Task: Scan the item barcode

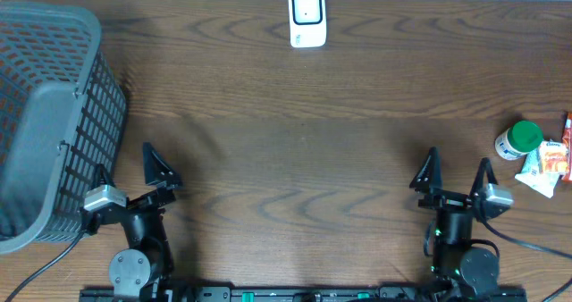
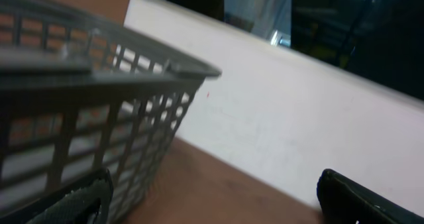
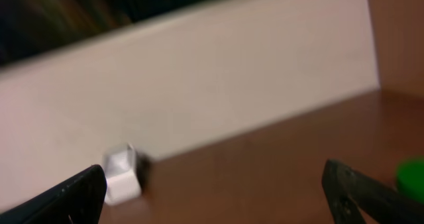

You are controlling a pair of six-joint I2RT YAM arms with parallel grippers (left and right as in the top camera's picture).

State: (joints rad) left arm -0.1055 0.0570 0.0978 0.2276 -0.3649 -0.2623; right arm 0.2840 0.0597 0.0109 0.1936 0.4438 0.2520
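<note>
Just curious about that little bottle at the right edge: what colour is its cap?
Green cap on a white bottle; clearest in the overhead view.

I've got the basket (image 1: pixel 54 114) on the table (image 1: pixel 295 141) at the left edge, running near to far. Scanner (image 1: pixel 307 18) sits far centre, by the back edge. Bottle (image 1: pixel 518 139) is at the right edge, packets (image 1: pixel 547 166) just beside it, right and nearer. Left gripper (image 1: pixel 130 170) is near-left beside the basket; right gripper (image 1: pixel 458 172) is near-right, left of the bottle.
</note>
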